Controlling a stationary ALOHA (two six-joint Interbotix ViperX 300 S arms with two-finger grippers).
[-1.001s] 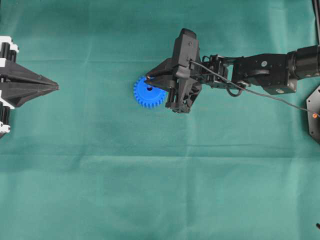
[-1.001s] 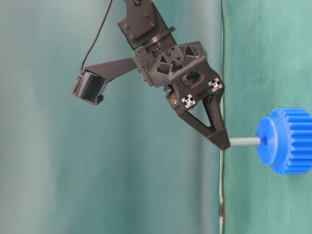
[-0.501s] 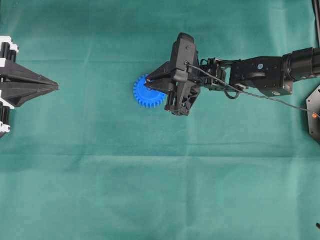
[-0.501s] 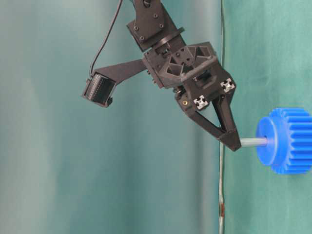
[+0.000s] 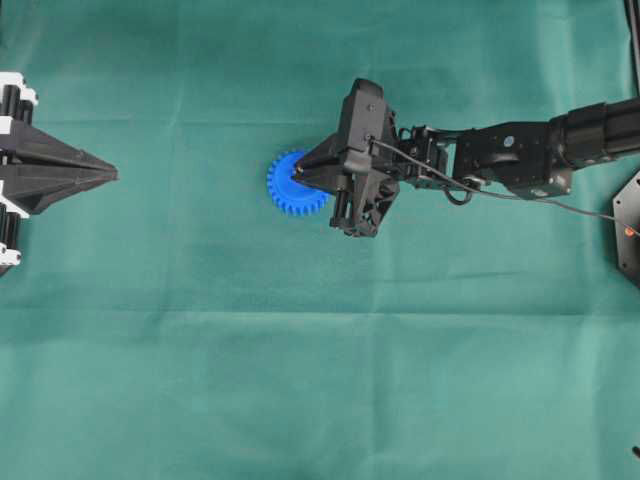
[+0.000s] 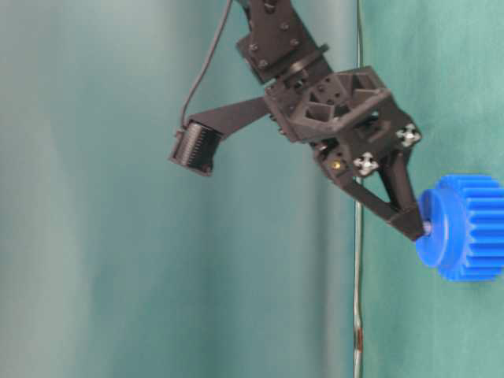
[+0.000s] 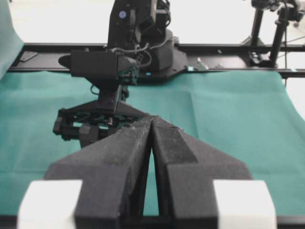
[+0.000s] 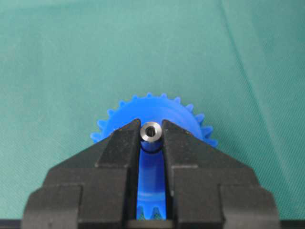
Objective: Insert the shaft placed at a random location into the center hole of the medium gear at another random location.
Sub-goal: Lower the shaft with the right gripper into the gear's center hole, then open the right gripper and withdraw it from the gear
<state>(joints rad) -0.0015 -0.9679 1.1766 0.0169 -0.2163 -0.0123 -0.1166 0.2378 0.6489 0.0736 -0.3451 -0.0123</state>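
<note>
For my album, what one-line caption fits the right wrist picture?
The right gripper pinches a silvery shaft end-on above the blue gear on green cloth.

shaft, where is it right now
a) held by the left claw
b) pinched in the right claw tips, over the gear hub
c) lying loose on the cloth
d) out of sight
b: the shaft sits between the right claw tips, right at the gear hub.
</note>
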